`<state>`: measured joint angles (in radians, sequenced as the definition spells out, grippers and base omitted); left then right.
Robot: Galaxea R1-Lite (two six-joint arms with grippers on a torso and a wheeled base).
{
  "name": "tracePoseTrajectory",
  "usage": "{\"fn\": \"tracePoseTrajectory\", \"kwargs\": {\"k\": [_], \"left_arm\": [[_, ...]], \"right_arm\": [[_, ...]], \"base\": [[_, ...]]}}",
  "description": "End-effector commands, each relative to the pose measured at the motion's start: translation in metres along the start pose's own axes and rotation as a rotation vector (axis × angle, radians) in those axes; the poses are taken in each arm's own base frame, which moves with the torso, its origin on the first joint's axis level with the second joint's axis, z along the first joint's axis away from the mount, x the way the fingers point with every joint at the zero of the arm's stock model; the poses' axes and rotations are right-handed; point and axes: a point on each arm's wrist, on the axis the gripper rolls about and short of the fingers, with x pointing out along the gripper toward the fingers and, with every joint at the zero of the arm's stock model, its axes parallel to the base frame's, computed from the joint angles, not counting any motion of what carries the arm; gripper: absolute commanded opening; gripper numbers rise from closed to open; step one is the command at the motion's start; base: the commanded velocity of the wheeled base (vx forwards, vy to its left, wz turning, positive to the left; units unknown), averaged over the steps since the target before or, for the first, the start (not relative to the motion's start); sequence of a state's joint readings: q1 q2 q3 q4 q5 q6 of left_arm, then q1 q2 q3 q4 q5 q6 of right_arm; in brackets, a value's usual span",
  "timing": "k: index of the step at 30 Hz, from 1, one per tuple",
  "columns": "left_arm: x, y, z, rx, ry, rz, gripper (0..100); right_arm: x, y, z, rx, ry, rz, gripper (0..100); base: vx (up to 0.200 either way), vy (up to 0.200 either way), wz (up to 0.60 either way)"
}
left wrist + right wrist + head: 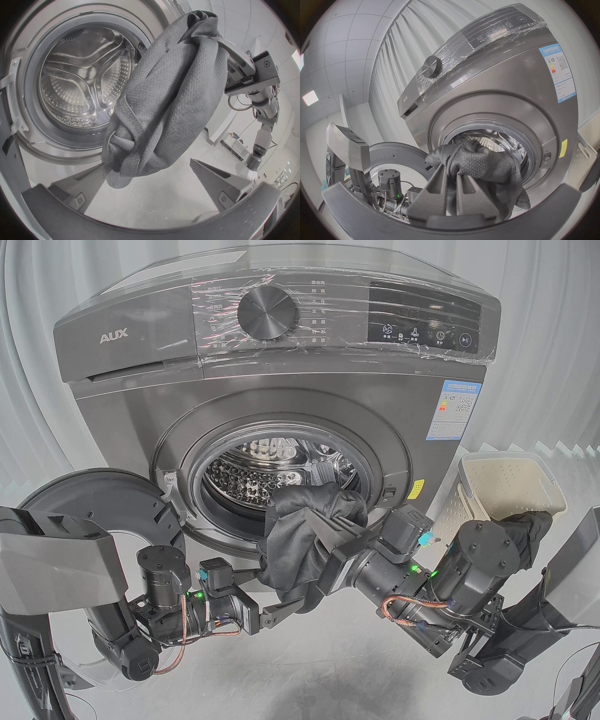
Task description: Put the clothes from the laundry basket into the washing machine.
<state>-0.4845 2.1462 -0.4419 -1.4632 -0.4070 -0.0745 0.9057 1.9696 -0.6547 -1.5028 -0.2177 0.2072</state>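
The right gripper [452, 176] holds a dark cloth [294, 540] at the open front of the washing machine [137, 409].

Its fingers are closed tight on the cloth. The cloth hangs in a bunch right in front of the round hole, and the shiny drum [262, 474] shows behind it. The left gripper [147, 164] sits lower, with its fingers spread wide, and the low end of the cloth hangs between them. The door [94, 502] is swung open to the left. The laundry basket [506, 480] stands on the floor to the right of the machine, with another dark cloth [531, 530] on its rim.
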Motion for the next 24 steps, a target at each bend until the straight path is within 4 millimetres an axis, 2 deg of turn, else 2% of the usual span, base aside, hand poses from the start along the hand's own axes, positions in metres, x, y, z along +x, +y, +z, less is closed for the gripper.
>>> {"fn": "tracePoseTrajectory", "kwargs": {"k": [1,21,22,24], "left_arm": [[0.000,0.000,-0.002,0.000,0.005,0.013,100],[0.010,0.005,-0.002,0.028,-0.055,0.052,100],[0.010,0.005,-0.002,0.030,-0.058,0.052,0],[0.011,0.006,-0.001,0.031,-0.064,0.051,0]], "right_arm": [[0.000,0.000,0.000,0.000,0.000,-0.001,0],[0.001,-0.001,-0.002,-0.001,0.003,-0.002,0],[0.001,0.000,-0.002,0.000,-0.001,-0.001,0],[0.001,0.000,-0.002,0.001,-0.005,0.000,0]], "base": [[0.000,0.000,0.00],[0.000,0.000,0.00],[0.000,0.000,0.00],[0.000,0.000,0.00]]}}
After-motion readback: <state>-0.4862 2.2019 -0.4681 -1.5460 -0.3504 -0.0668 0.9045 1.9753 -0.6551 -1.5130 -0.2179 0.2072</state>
